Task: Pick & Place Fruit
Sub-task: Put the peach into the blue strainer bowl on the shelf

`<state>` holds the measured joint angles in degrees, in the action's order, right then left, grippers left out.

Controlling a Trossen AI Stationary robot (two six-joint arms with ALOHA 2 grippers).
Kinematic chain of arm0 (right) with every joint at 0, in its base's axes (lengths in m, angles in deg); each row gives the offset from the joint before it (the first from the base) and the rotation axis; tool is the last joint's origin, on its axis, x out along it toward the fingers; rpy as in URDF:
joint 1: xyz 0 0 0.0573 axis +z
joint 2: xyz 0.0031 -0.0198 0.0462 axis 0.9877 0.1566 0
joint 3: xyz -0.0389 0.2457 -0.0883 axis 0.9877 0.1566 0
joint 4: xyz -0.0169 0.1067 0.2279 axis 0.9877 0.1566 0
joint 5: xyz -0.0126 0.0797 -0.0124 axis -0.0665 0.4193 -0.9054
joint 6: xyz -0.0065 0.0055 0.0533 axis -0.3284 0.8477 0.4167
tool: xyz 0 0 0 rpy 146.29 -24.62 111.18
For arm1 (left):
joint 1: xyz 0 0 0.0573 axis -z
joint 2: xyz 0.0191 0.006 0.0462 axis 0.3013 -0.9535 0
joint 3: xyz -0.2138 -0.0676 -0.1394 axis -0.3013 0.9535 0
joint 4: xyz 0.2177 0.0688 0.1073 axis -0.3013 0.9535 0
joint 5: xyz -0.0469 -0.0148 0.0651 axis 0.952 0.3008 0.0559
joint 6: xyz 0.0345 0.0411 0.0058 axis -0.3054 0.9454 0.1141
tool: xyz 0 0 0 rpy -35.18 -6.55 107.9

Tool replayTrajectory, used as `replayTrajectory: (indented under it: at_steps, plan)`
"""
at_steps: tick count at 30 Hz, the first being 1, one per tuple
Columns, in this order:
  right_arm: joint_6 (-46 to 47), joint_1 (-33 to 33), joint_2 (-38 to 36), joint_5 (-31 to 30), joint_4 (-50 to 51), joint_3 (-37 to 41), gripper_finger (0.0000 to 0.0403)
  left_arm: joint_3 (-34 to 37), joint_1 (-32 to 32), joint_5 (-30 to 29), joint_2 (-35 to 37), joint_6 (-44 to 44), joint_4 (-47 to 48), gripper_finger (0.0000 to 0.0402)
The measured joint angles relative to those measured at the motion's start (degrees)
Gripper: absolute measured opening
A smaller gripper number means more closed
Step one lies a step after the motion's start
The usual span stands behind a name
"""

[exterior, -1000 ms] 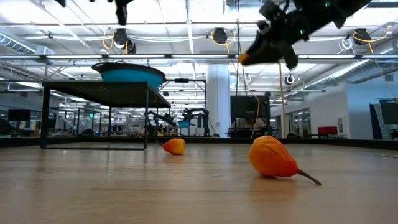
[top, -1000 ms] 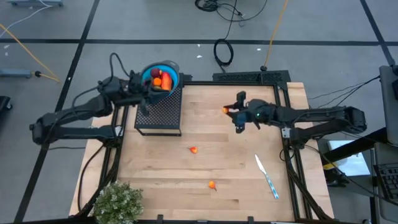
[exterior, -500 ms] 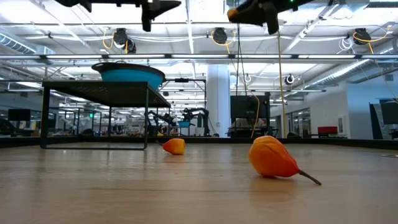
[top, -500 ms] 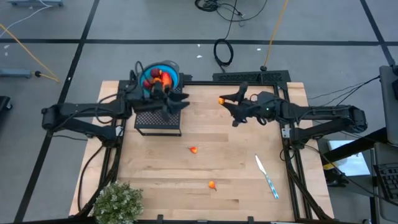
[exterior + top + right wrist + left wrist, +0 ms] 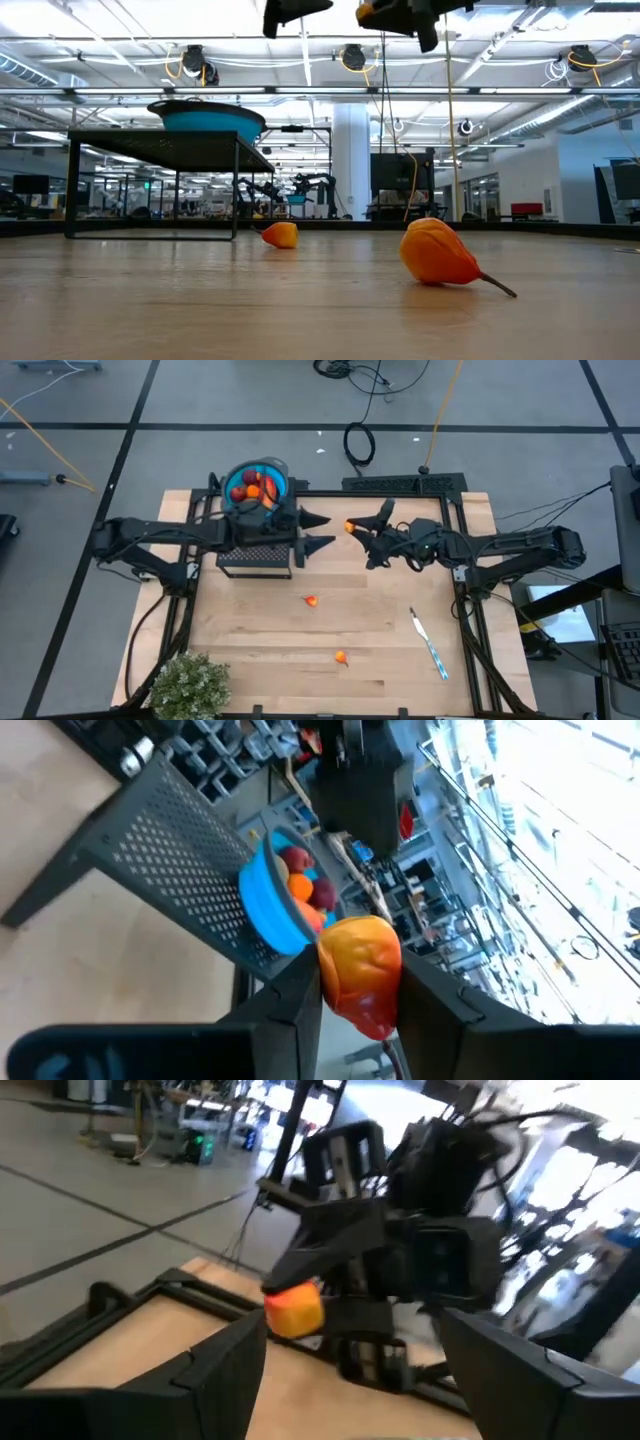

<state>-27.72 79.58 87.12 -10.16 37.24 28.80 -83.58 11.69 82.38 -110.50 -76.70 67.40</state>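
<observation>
A blue bowl (image 5: pixel 258 485) holding several fruit pieces stands on a black mesh stand (image 5: pixel 256 546) at the table's far left. My right gripper (image 5: pixel 354 528) is high above the table's far middle, shut on a small orange fruit piece (image 5: pixel 360 970). My left gripper (image 5: pixel 322 530) is open just right of the stand, facing the right gripper, with nothing between its fingers (image 5: pixel 222 1370). The held piece (image 5: pixel 294 1308) hangs just ahead of it. Two more orange pieces (image 5: pixel 312 600) (image 5: pixel 341 657) lie on the wooden table. My right gripper pinches the small orange piece's two sides (image 5: pixel 335 982) between its two fingers, at their free ends. The fingers lie about level and point toward the table's left. The piece is lifted well clear of the table.
A white and blue utensil (image 5: pixel 428 643) lies at the near right. A bushy green plant (image 5: pixel 190 685) stands at the near left corner. In the low view the two loose pieces (image 5: pixel 281 235) (image 5: pixel 438 252) lie on the table.
My left gripper has swung from over the bowl toward the table's right and has opened. My right gripper has risen and gone toward the far left with the orange piece, nearing the left gripper, and stays shut on it.
</observation>
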Motion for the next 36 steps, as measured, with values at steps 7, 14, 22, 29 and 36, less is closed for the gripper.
replayTrajectory:
  at_steps: [7, 14, 22, 29, 36]
  plan:
    - [0.08, 2.02, 0.00, -2.51, -1.92, 0.00, 0.0096, -8.22, 2.42, -6.06, -5.55, 3.35, 9.59, 0.0299]
    - [-0.35, 3.60, 0.00, -5.84, -2.89, 0.03, 0.0096, -11.37, 4.20, -10.33, -8.82, 3.56, 10.46, 0.0298]
    - [-0.27, 5.19, -0.02, -5.81, -2.80, 0.03, 0.0096, -12.54, 5.29, -12.05, -11.24, 2.71, 9.14, 0.0299]
    - [1.15, 5.73, 0.51, -5.84, -2.69, 0.03, 0.0096, -12.54, 5.62, -13.15, -12.01, 1.51, 5.85, 0.0298]
    - [1.31, 5.74, 1.80, -5.80, -2.59, 0.06, 0.0096, -12.54, 5.62, -14.04, -12.13, 0.04, 5.73, 0.0298]
